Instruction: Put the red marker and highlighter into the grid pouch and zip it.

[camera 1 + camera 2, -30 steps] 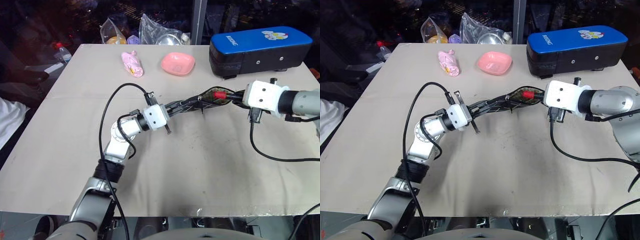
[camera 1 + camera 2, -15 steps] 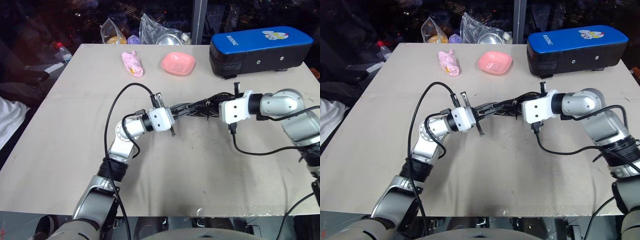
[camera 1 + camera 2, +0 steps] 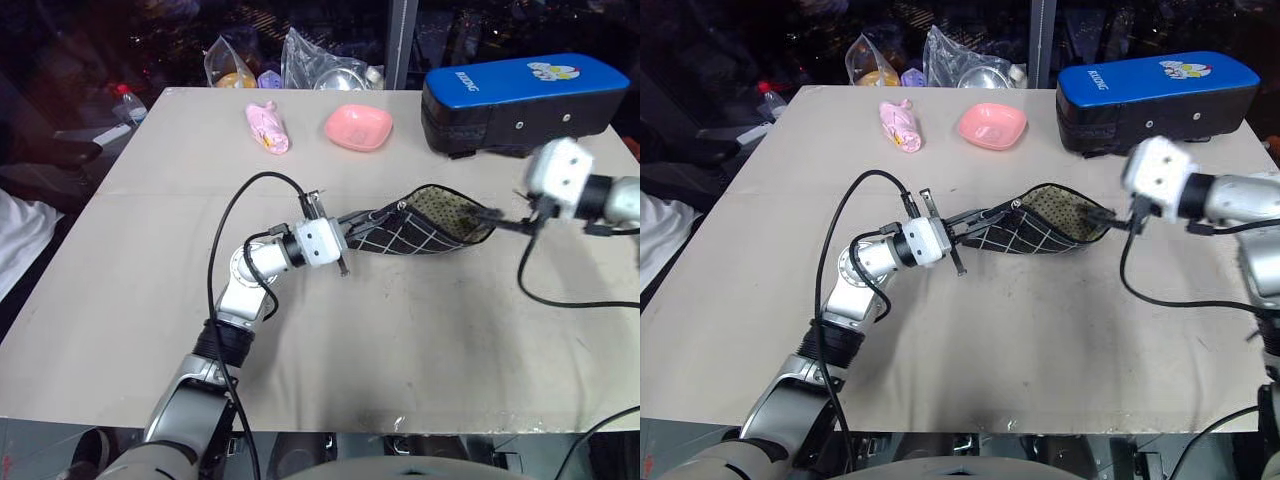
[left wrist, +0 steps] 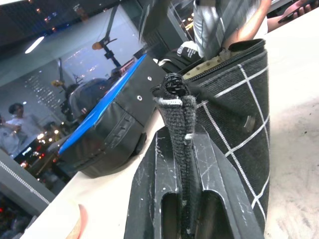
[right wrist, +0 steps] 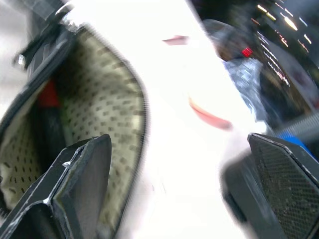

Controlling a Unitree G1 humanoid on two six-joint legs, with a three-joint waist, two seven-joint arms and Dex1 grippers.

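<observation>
Your left gripper point(image 3: 352, 220) has its jaws clamped on the closed end of the grid pouch point(image 3: 415, 228), holding it lifted off the surface point(image 3: 400, 340) so the mouth gapes toward 3 o'clock. Your right gripper point(image 3: 505, 222) has its jaws spread wide, empty, just outside that mouth. In the right wrist view the red marker point(image 5: 49, 107) lies inside against the dotted lining. I cannot make out the highlighter. The blue case point(image 3: 520, 100) sits at 1 o'clock, the pink dish point(image 3: 357, 127) at 12, both well apart. Zipping looks next.
</observation>
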